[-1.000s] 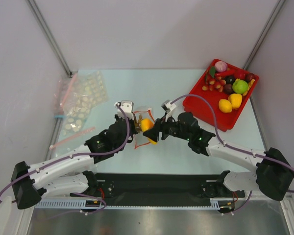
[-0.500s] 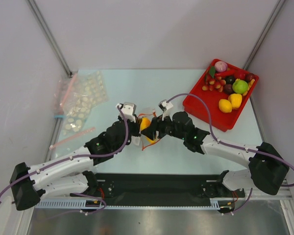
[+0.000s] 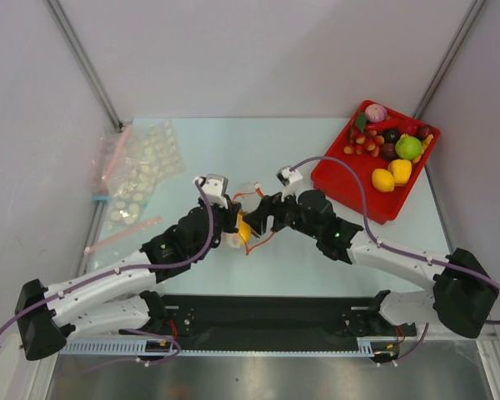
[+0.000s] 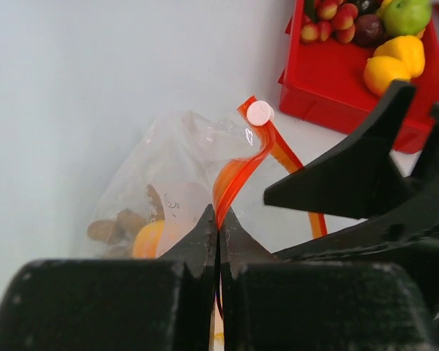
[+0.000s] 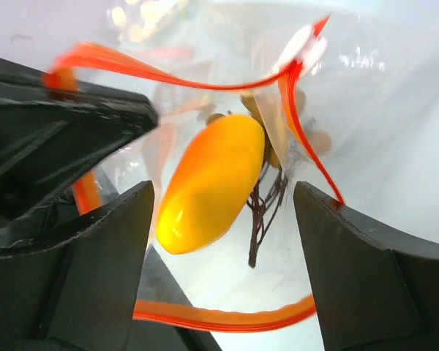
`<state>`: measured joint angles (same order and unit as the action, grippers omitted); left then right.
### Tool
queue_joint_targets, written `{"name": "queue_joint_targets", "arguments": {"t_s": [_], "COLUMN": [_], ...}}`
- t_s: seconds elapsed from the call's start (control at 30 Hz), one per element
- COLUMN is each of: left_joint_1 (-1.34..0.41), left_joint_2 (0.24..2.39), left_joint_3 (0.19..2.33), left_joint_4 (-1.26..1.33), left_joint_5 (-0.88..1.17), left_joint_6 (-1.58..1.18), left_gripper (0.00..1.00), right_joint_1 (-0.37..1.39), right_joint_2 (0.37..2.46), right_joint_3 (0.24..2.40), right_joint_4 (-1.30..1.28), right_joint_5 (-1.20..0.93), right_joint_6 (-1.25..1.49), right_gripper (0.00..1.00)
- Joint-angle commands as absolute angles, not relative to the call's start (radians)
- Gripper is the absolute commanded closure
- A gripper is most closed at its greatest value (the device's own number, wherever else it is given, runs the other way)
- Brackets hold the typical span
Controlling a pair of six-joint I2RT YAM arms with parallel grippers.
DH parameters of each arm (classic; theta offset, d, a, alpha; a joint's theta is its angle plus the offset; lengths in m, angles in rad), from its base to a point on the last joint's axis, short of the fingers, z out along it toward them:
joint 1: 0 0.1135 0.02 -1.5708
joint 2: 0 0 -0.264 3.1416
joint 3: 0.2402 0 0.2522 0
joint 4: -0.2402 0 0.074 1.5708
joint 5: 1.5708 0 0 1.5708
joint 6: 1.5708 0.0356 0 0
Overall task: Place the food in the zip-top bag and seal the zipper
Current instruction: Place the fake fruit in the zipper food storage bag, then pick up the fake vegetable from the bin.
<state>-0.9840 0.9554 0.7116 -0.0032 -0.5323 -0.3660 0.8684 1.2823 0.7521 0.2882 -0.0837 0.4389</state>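
Observation:
The clear zip-top bag is held up above the table between the arms, mouth held open. My left gripper is shut on its red-orange zipper. An orange-yellow food piece rests inside the bag beside a brown nut cluster with a dark stem. My right gripper stands open at the bag's mouth, a finger on either side of the fruit without touching it. The lower zipper lip runs under its fingers. More food fills the red tray.
The red tray sits at the back right, holding a green fruit, two yellow fruits and several small pieces. Clear dotted bags with pink and blue strips lie at the far left by the wall.
My right gripper has opened and let go of the orange-yellow fruit, which has dropped lower into the bag. The left gripper keeps its hold on the zipper.

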Motion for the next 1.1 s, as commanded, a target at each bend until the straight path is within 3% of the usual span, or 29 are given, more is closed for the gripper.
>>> {"name": "queue_joint_targets", "arguments": {"t_s": [0.0, 0.13, 0.4, 0.77, 1.07], "left_joint_1": [-0.979, -0.977, -0.974, -0.974, -0.974], "left_joint_2": [0.953, 0.957, 0.943, 0.871, 0.861], "left_joint_3": [0.75, 0.759, 0.744, 0.681, 0.68], "left_joint_4": [-0.032, -0.061, -0.04, 0.034, 0.023], "left_joint_5": [-0.574, -0.607, -0.597, -0.558, -0.575], "left_joint_6": [-0.411, -0.42, -0.379, -0.364, -0.394], "left_gripper": [1.0, 1.0, 1.0, 1.0, 1.0], "right_joint_1": [0.871, 0.87, 0.807, 0.373, 0.131], "right_joint_2": [1.198, 1.129, 1.04, 1.035, 1.248], "right_joint_3": [0.758, 0.746, 0.773, 0.698, 0.753], "right_joint_4": [0.296, 0.284, 0.112, 0.113, 0.27], "right_joint_5": [-0.032, 0.0, 0.288, 0.273, 0.391], "right_joint_6": [0.417, 0.393, 0.4, 0.592, 0.752], "right_gripper": [0.18, 0.22, 0.35, 0.34, 0.34]}}
